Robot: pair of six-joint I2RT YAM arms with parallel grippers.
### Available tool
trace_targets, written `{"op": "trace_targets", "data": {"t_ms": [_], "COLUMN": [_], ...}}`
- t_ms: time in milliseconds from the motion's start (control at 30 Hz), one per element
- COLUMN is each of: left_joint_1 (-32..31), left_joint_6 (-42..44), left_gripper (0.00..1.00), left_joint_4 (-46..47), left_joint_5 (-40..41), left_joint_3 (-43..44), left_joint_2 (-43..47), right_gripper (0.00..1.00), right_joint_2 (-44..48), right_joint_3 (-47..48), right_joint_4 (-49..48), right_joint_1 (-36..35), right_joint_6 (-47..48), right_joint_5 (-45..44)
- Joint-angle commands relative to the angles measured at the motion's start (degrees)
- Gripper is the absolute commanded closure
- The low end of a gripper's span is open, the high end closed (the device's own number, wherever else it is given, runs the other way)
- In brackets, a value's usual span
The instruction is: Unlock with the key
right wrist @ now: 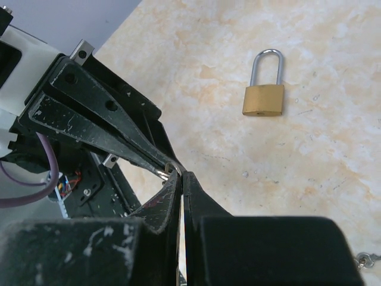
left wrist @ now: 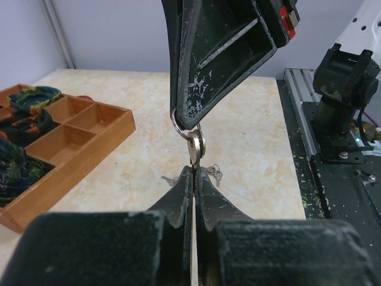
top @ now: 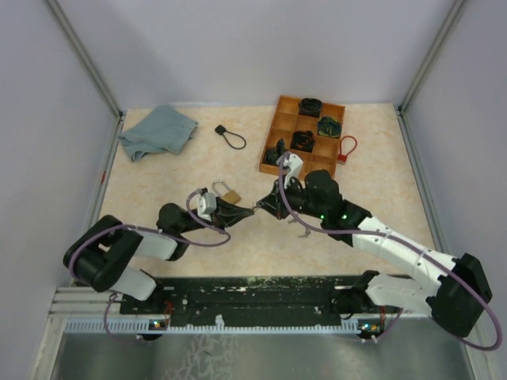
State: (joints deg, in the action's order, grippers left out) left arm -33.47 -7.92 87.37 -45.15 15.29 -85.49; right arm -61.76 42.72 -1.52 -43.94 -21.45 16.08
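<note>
Left gripper [left wrist: 194, 170] is pinched tight on the key [left wrist: 195, 148]: its two fingers meet with no gap, and the key's rounded head stands up just above their tips. We see the right gripper [right wrist: 180, 177] closed as well. Its tip is clamped on the key ring [left wrist: 177, 126], which passes through the head of that same key. The two arms meet tip to tip above the middle of the table [top: 158, 186], the left reaching in from the left and the right from the right, with key and ring held off the surface between them.

We find the brass padlock [right wrist: 264, 95] lying flat on the table just beyond the left gripper, its shackle pointing toward the far side of the table and apart from both grippers. Two more small keys [left wrist: 213, 173] show beyond the left fingertips; we cannot tell whether they hang or lie on the table. A wooden tray [left wrist: 77, 176] with compartments sits at the back, just right of centre, and a blue cloth [top: 158, 132] lies at the far left.
</note>
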Motion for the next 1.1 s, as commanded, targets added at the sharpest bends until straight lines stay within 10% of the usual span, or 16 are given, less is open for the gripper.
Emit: {"op": "trace_targets", "data": {"t_ms": [0,400,1067], "left_joint_1": [-0.2,-1.1,-1.3], "left_joint_6": [4.2,18.2,18.1], "left_gripper": [1.0,1.0,1.0], "left_joint_4": [6.2,-29.8,-50.2], "left_joint_5": [0.1,3.8,2.0], "left_joint_3": [0.1,5.9,13.2], "left_joint_2": [3.2,15.5,17.4], "right_gripper": [0.99,0.74,0.6], "right_joint_2": [2.6,5.0,5.9], "right_joint_3": [-0.5,2.2,-5.3], "right_joint_4": [1.1,12.5,-0.8], "right_joint_1": [-0.4,-0.4,-0.4], "right_joint_6": [2.3,11.5,22.6], "right_joint_5": [-3.3,-8.8,1.1]}}
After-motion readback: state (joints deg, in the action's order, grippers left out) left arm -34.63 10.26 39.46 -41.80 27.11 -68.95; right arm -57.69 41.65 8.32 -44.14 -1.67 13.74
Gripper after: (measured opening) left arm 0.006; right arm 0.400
